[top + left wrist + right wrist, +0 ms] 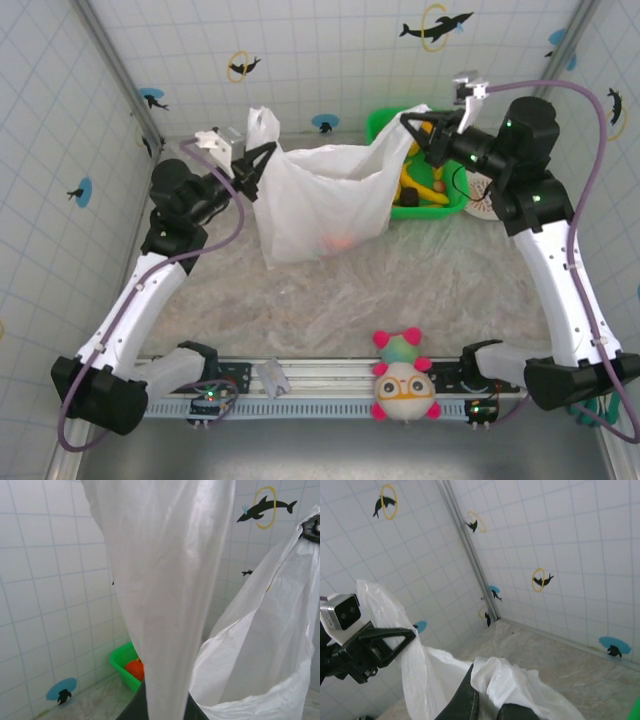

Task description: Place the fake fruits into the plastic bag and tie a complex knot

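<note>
- While each strap is pinched, the plastic bag stands stretched open on the counter: my left end effector is clamped on one handle, and my right end effector on the other.
- Some fake fruits lie in the green basket, so I judge loading unfinished.
- Next, one arm must let go to fetch them.

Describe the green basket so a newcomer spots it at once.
Find the white plastic bag standing open in the middle. Just behind its right edge sits the green basket. It is the only bright green, square-walled container, with yellow bananas inside.
</note>
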